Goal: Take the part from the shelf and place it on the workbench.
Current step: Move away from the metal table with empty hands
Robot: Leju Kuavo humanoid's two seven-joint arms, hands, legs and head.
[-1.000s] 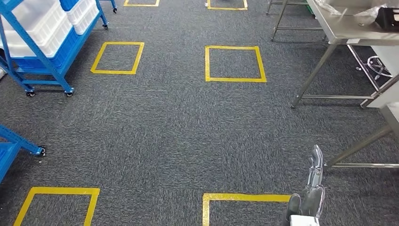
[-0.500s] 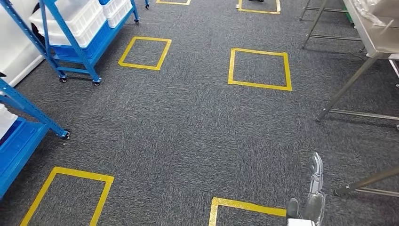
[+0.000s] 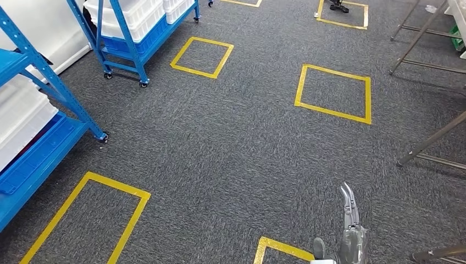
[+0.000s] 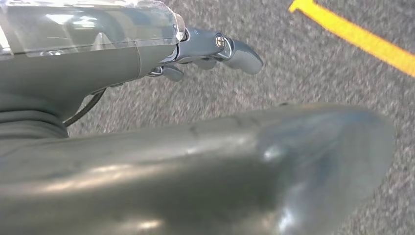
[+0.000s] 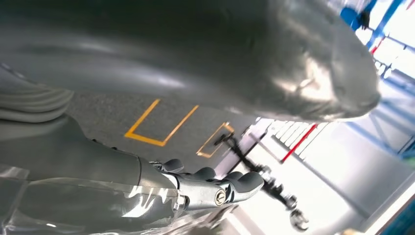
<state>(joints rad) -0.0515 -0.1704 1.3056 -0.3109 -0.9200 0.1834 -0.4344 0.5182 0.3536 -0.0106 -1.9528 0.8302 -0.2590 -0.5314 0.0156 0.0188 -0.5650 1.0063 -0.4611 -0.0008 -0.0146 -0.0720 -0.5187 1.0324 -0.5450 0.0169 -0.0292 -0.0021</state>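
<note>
From the head view I am looking down on a speckled dark grey carpet (image 3: 231, 148) marked with square outlines of yellow tape (image 3: 333, 93). A blue metal shelf (image 3: 38, 137) on small castors is standing left of that taped square, carrying white plastic bins (image 3: 19, 118) on a blue tray; a second blue shelf (image 3: 140, 33) is sitting farther back. Thin steel legs of the table (image 3: 434, 140) are slanting in on the square's right. My right hand (image 3: 351, 231) is hanging low, nearer me than the square, its slim silver fingers stretched straight and gripping nothing. I cannot pick out the part itself among the bins.

In the left wrist view my left hand (image 4: 205, 49) is hanging over the carpet, glossy grey fingers loosely curved, nothing in them.

In the right wrist view the right hand is showing smooth dark fingers (image 5: 230, 183) gently bent, carrying nothing.
</note>
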